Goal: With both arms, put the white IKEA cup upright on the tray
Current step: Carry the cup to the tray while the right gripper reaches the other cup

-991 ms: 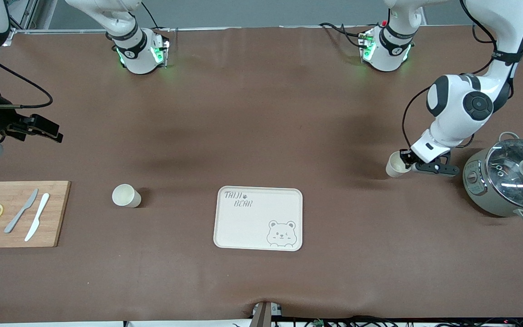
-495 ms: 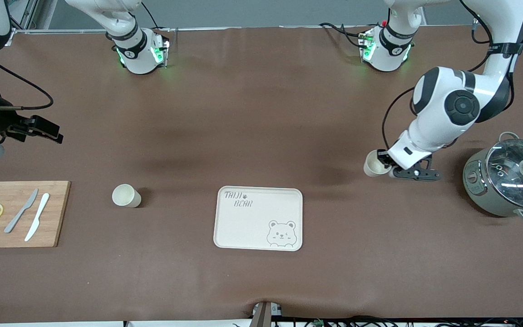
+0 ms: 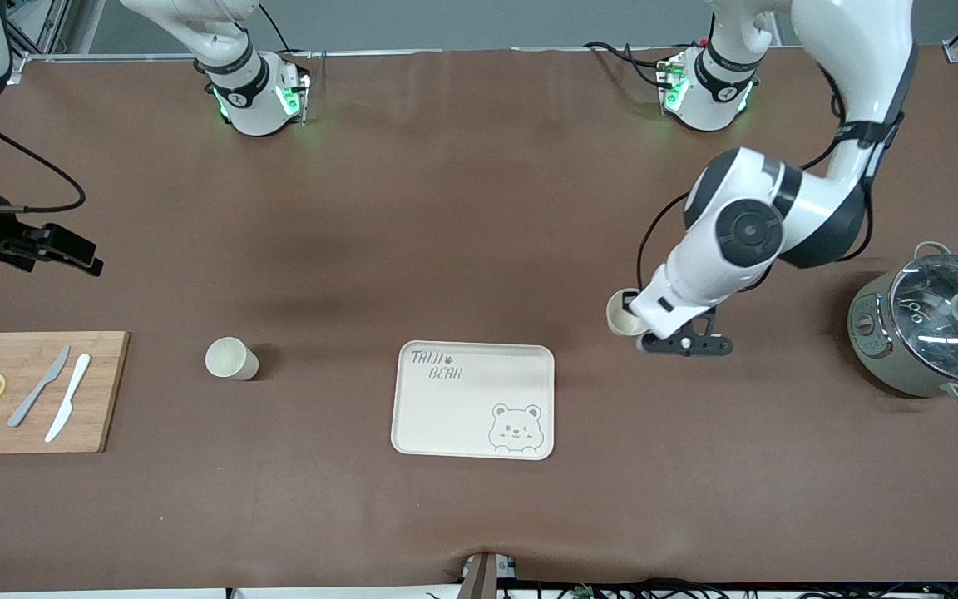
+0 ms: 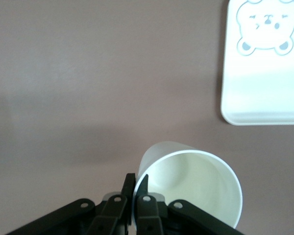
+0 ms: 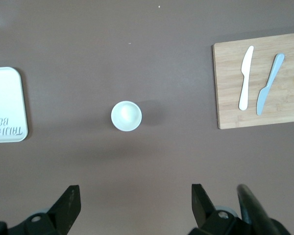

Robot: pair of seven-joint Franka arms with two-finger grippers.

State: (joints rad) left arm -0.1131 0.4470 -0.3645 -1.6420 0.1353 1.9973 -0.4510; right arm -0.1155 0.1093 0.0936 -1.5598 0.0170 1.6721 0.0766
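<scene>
My left gripper (image 3: 635, 326) is shut on the rim of a white cup (image 3: 622, 317), one finger inside and one outside. It holds the cup over the brown table just off the cream bear tray (image 3: 446, 412), toward the left arm's end. In the left wrist view the cup (image 4: 191, 186) sits at my left gripper (image 4: 136, 188), with the tray's bear corner (image 4: 264, 93) close by. A second white cup (image 3: 230, 359) stands upright on the table between the tray and the cutting board. My right gripper (image 3: 88, 262) is open and empty, high above that cup (image 5: 126, 116).
A wooden cutting board (image 3: 105, 391) with two knives and two lemon slices lies at the right arm's end. A grey-green pot with a glass lid (image 3: 932, 324) stands at the left arm's end. The tray's lettered end shows in the right wrist view (image 5: 5, 105).
My left arm has carried the cup away from the pot toward the tray. My right gripper has shifted slightly, still open.
</scene>
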